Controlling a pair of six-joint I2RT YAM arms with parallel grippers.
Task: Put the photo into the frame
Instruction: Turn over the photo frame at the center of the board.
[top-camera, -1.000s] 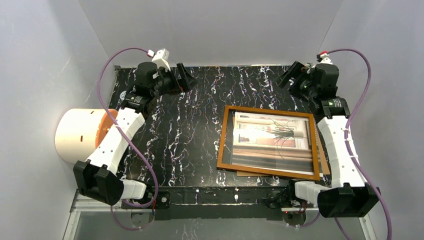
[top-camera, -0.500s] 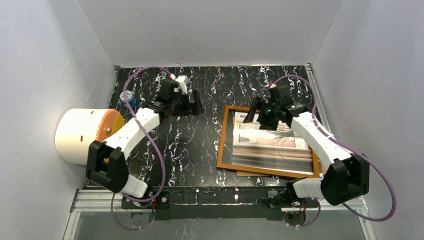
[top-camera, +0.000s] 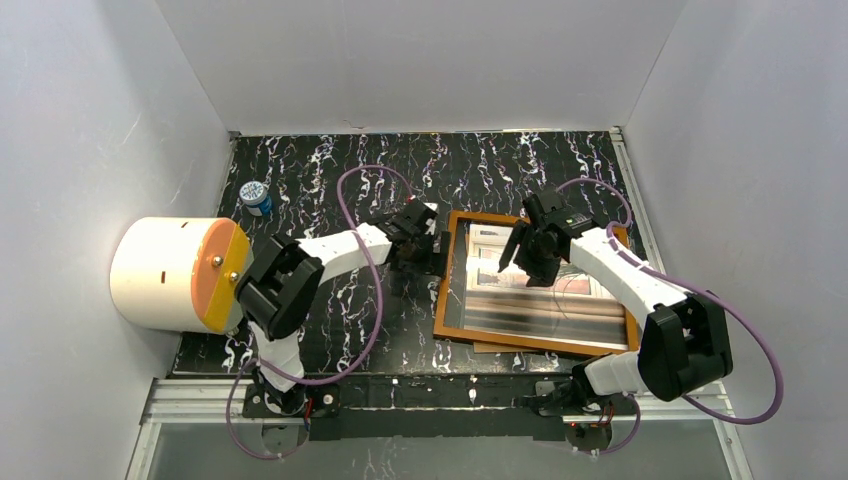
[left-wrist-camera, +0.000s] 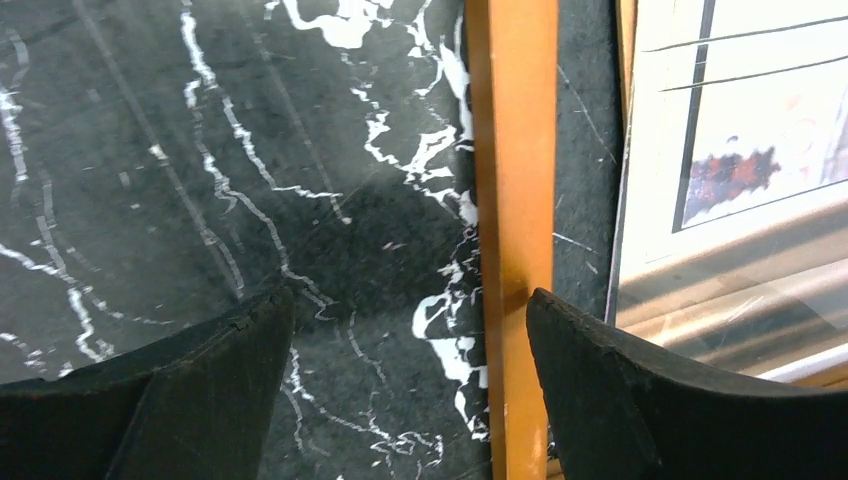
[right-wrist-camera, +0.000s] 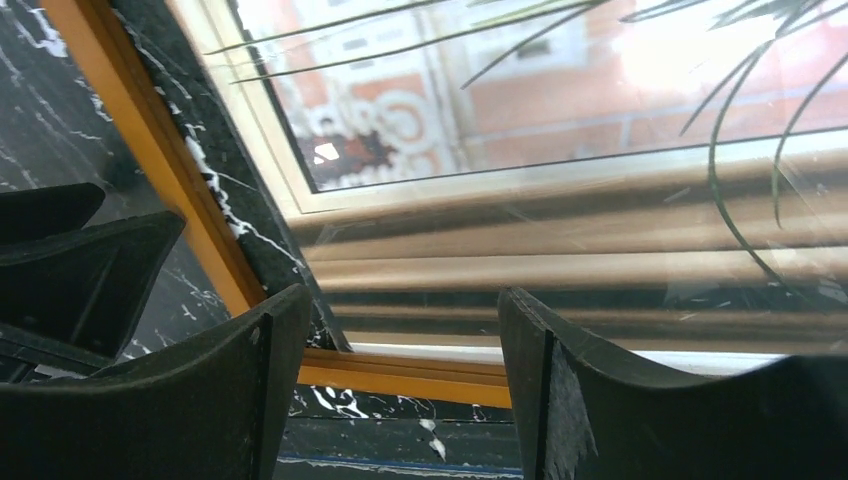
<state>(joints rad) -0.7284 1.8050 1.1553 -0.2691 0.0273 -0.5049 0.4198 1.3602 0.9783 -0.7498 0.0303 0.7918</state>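
One thin sliver of a brown board (top-camera: 495, 348) pokes out from under the near rail of the frame (top-camera: 540, 344). The frame lies flat and slightly askew on the right half of the black marbled table (top-camera: 340, 170), close to its near edge. The photo (top-camera: 540, 300) lies under the glass inside the frame's outline, and on the left a strip of table shows between the print's edge and the wooden rail. Glare streaks the far part of the glass, so the picture there is hard to read. The left gripper (left-wrist-camera: 408, 310) is spread wide, low over the frame's left rail, one finger over the table and the other over the glass, holding nothing. Whether either finger touches down cannot be told. The right gripper (right-wrist-camera: 402, 300) hangs over the glass, fingers parted and empty, and its arm covers part of the frame's right rail. A broad stretch of table separates the frame from a white drum (top-camera: 160, 270) on its side at the left edge. An orange lid (top-camera: 222, 278) caps the drum and hides its contents. Beyond it a small blue tub (top-camera: 256, 196) stands near the far left corner.
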